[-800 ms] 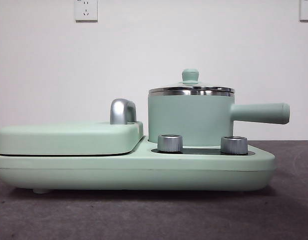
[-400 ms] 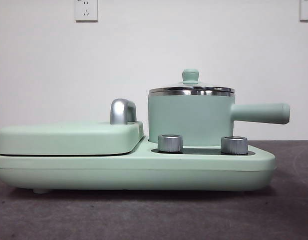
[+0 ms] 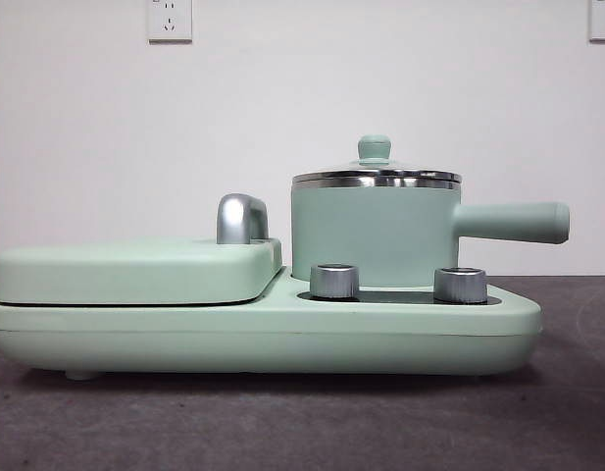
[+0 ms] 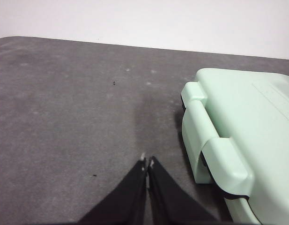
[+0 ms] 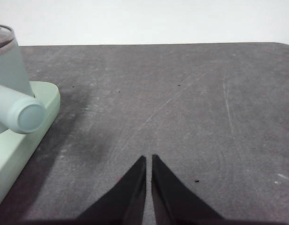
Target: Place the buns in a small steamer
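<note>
The small steamer (image 3: 376, 231), a mint-green round pot with a chrome rim, stands on the right half of a mint-green cooker base (image 3: 263, 334). Its green-knobbed lid (image 3: 375, 149) is on, and its straight handle (image 3: 510, 222) points right. The right wrist view shows that handle's end (image 5: 25, 116) beside the pot wall (image 5: 8, 63). No buns show in any view. My left gripper (image 4: 147, 163) is shut and empty over the grey table beside the cooker's flat closed griddle (image 4: 242, 136). My right gripper (image 5: 148, 158) is shut and empty over bare table, off the handle's end.
The flat griddle (image 3: 135, 270) with its chrome handle (image 3: 241, 218) takes the left half of the cooker. Two chrome knobs (image 3: 333, 281) (image 3: 460, 285) sit below the pot. A white wall with sockets (image 3: 169, 20) stands behind. Dark grey table surrounds the cooker.
</note>
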Tool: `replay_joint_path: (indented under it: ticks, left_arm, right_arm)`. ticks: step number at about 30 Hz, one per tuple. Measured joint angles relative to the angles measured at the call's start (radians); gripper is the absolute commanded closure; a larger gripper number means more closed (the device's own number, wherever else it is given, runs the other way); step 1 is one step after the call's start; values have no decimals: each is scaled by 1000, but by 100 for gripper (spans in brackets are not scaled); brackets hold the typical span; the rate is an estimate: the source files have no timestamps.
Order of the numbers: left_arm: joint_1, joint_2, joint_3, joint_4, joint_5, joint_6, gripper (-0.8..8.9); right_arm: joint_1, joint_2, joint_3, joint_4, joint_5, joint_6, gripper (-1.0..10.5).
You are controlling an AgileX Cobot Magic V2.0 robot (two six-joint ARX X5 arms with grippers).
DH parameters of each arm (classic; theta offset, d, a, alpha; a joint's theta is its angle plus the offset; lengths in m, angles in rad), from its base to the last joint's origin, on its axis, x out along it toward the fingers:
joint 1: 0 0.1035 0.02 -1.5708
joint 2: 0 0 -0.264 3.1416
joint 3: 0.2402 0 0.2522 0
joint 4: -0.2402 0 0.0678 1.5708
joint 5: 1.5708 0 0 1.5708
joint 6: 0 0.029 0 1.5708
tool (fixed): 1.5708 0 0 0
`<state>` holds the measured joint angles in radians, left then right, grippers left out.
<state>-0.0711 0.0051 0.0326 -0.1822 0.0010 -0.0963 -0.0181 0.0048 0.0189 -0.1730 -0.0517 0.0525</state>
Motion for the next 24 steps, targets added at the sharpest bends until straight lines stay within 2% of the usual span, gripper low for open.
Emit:
replay_joint_path:
  ticks: [5,24]
  left_arm:
    - [0,0,0,0,0,0,805]
    - [0,0,0,0,0,0,805]
  right_arm:
    - [0,0,0,0,0,-23,928]
    - [0,0,-1,5,0,-27,928]
